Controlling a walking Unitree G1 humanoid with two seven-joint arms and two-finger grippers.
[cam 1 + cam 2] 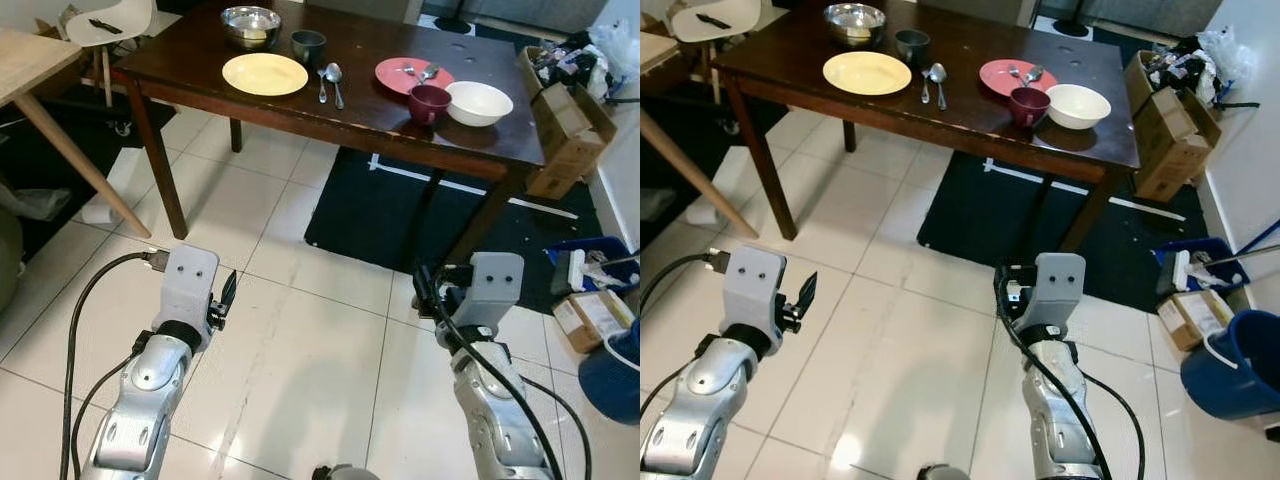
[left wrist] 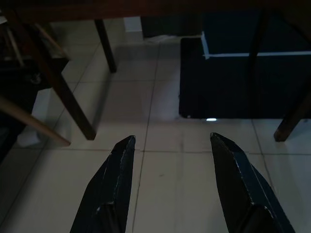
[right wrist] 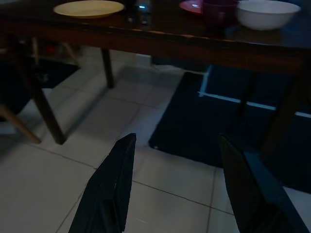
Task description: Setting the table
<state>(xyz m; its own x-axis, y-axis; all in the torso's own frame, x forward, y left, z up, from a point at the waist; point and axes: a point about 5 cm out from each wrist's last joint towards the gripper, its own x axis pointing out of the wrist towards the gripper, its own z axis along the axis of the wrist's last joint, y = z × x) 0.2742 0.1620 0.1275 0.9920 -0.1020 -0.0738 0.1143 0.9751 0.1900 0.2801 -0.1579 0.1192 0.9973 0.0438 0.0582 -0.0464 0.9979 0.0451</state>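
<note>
table (image 1: 400, 115): dark wood, glossy | bowl (image 1: 251, 25): shiny metal | floor (image 1: 300, 380): glossy tile

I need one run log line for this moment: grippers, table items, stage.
stage: before table, nothing picked | left gripper: open, empty, above floor | right gripper: open, empty | table: yellow plate, red plate, white bowl, maroon cup

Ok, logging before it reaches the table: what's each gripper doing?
Left gripper: open, holding nothing.
Right gripper: open, holding nothing.
</note>
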